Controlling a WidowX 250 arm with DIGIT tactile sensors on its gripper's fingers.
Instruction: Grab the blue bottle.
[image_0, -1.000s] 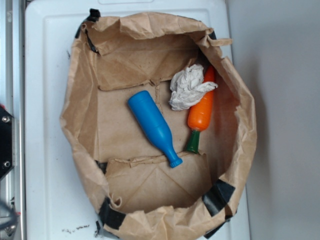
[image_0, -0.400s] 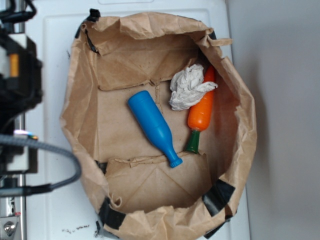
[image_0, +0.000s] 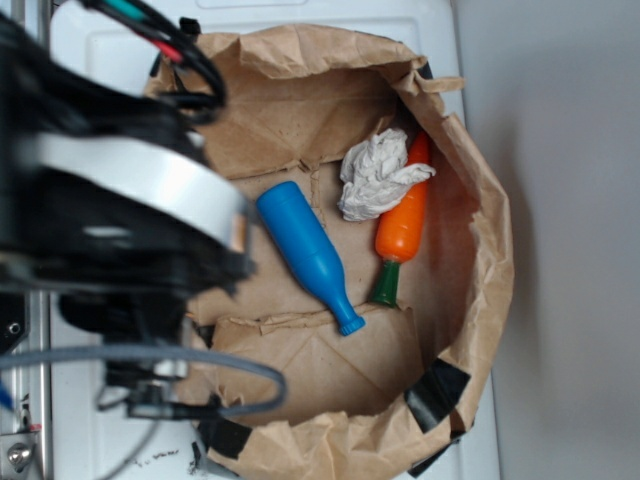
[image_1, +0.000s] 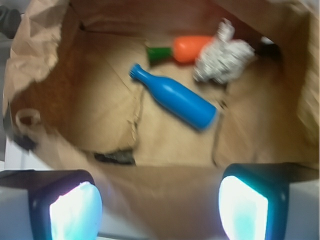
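The blue bottle (image_0: 308, 255) lies on its side on the floor of an open brown paper bag (image_0: 470, 190), cap end toward the near side in the exterior view. In the wrist view the blue bottle (image_1: 175, 98) lies diagonally, well ahead of my gripper (image_1: 157, 202). The gripper is open, its two pale pads wide apart with nothing between them, above the bag's rim. In the exterior view the arm (image_0: 110, 220) fills the left side, over the bag's left wall, left of the bottle.
An orange carrot toy with a green tip (image_0: 402, 228) and a crumpled white paper (image_0: 378, 176) lie right of the bottle inside the bag. The bag stands on a white tray (image_0: 100, 60). Black tape patches (image_0: 436, 390) sit on the bag's corners.
The arm has swung in from the left edge and now covers the bag's left wall. The bottle, carrot and paper have not moved.
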